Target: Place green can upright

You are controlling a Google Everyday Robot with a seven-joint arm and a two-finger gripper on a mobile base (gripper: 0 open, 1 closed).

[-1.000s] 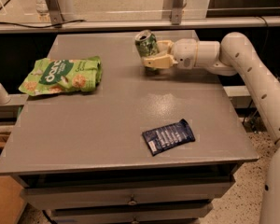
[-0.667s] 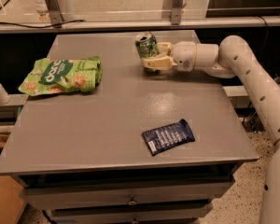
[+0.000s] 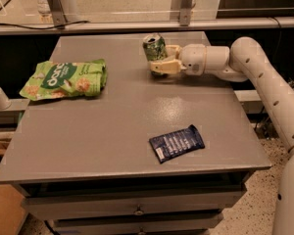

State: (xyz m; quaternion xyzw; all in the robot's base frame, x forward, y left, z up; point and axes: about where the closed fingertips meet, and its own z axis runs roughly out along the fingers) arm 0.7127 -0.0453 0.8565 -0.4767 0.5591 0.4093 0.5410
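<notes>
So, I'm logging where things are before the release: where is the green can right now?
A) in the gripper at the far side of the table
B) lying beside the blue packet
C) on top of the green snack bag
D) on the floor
A: the green can is clasped by the gripper near the table's far edge, apart from the green snack bag and the blue packet.

The arm [image 3: 257,70] is built of white, rounded segments, and small dark dots are seen along it. The gripper [image 3: 160,62], closed around the can [image 3: 154,45], is coloured pale yellow.
</notes>
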